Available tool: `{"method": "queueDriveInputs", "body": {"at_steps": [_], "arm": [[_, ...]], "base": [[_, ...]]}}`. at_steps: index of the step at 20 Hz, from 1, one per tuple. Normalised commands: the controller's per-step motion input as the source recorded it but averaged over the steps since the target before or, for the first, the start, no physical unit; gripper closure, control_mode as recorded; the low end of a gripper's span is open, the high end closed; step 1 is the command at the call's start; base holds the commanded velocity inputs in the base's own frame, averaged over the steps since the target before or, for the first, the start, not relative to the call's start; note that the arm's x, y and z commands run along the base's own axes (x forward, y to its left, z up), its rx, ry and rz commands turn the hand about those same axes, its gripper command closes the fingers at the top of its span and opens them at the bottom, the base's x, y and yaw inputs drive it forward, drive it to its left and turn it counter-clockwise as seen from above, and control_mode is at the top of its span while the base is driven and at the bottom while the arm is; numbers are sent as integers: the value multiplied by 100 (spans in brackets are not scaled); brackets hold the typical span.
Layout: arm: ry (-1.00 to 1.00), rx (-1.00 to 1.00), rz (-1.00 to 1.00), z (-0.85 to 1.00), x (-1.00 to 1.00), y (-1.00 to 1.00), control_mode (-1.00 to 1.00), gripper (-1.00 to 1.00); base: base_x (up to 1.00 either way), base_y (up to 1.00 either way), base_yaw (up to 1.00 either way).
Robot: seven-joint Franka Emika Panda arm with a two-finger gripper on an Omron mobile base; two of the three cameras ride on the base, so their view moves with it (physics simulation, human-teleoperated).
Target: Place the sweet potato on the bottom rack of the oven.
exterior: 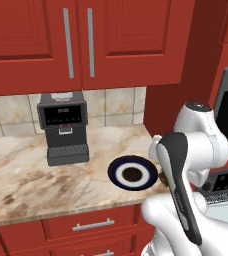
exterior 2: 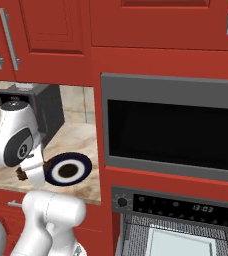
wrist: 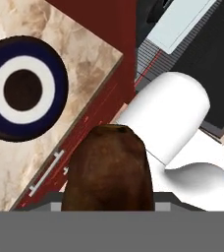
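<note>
The sweet potato [wrist: 106, 170], a dark brown rough lump, sits between my gripper's [wrist: 106, 199] fingers, which it hides. In the right base view the gripper [exterior 2: 28, 172] hangs above the counter edge, left of the plate, with a bit of the sweet potato [exterior 2: 21, 173] poking out. The oven [exterior 2: 176, 206] is low on the right, and its pale bottom rack [exterior 2: 178, 242] is slid out. In the hand view the rack [wrist: 182, 22] and the dropped black door [wrist: 217, 64] lie at the upper right.
A blue-rimmed plate [exterior: 131, 173] with a dark centre lies on the marble counter [exterior: 26, 175]. A black coffee machine [exterior: 63, 130] stands at the back. A grey-framed microwave [exterior 2: 171, 130] sits above the oven. Red drawers [exterior: 91, 225] run below the counter.
</note>
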Motion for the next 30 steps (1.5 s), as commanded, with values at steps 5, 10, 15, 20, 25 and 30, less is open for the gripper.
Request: {"method": "queueDriveInputs", "body": {"at_steps": [5, 10, 15, 20, 25, 30], "arm": [[0, 0, 0, 0, 0, 0, 100, 100], [0, 0, 0, 0, 0, 0, 100, 100], [0, 0, 0, 0, 0, 0, 100, 100], [0, 0, 0, 0, 0, 0, 100, 100], [0, 0, 0, 0, 0, 0, 100, 100], [0, 0, 0, 0, 0, 0, 100, 100]], "base": [[-85, 50, -44], [-83, 51, -65], [-58, 16, -67], [-3, 22, -70], [28, 20, -51], [37, 47, -56]]}}
